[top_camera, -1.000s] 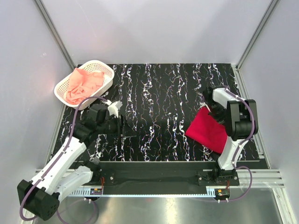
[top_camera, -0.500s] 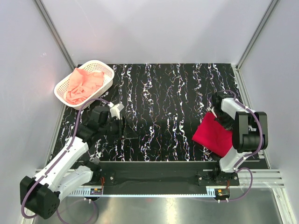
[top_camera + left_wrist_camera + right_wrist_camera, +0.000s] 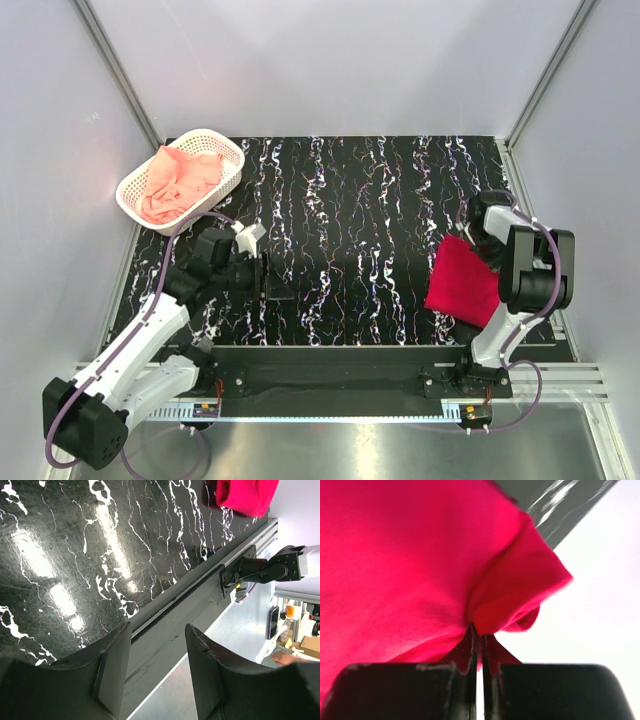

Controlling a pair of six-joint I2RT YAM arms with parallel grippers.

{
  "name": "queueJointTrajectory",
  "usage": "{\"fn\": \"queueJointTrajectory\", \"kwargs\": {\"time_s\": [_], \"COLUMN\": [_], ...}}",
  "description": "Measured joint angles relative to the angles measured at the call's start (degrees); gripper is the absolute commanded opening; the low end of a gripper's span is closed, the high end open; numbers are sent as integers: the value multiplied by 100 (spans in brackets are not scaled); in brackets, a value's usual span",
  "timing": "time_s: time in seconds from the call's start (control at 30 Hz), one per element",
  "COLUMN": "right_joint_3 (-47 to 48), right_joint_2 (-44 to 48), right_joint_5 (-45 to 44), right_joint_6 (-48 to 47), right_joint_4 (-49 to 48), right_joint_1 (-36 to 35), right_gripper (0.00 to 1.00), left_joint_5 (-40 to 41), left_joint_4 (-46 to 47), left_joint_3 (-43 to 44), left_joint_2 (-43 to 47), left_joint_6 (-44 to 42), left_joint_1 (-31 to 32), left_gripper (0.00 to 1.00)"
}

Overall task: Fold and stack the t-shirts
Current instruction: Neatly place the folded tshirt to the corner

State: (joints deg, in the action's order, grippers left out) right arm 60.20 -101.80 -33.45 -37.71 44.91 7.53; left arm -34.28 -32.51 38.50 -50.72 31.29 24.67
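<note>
The crimson red t-shirt (image 3: 464, 285) lies folded at the right side of the black marbled table, and it fills the right wrist view as red cloth (image 3: 410, 565). My right gripper (image 3: 480, 632) is shut on a pinch of its edge, at the shirt's far corner (image 3: 478, 240). The salmon-pink t-shirt (image 3: 178, 180) sits crumpled inside the white lattice basket (image 3: 232, 175) at the back left. My left gripper (image 3: 157, 630) hovers open and empty over the left part of the table, its fingers (image 3: 262, 270) pointing right. The red t-shirt (image 3: 245, 495) shows far off in the left wrist view.
The table's near edge carries a metal rail (image 3: 210, 572) with the arm bases. Grey walls close in the back and both sides. Bare marbled surface (image 3: 350, 230) stretches between the two arms.
My right gripper has dragged the red t-shirt to the right, toward the table's right edge. The left arm has barely shifted.
</note>
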Motion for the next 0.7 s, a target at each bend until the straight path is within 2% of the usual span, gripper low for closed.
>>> {"fn": "queueJointTrajectory", "kwargs": {"time_s": [0.03,0.13,0.17,0.27,0.47,0.63,0.7], "right_joint_3": [184,732,918,1491,2109,2326,2317], "right_joint_2": [-116,-358,-389,-376,225,778,796], "right_joint_5": [15,136,173,297,673,1456,1816], "right_joint_6": [50,382,516,986,1777,2385,2564], "right_joint_4": [0,133,205,540,1215,1510,1543], "right_joint_1": [2,0,0,0,-9,-46,-127], "right_gripper": [26,62,72,89,90,61,56], "left_joint_5": [0,0,-2,-2,-2,-11,-24], "left_joint_4": [-24,-90,-109,-175,-214,-179,-166], "left_joint_3": [2,15,37,181,507,586,586], "left_joint_2": [-2,-44,-81,-188,-315,-369,-413], "left_joint_6": [-9,-48,-68,-125,-229,-236,-234], "left_joint_1": [0,0,0,0,0,-2,-4], "left_gripper": [52,52,52,52,52,52,52]}}
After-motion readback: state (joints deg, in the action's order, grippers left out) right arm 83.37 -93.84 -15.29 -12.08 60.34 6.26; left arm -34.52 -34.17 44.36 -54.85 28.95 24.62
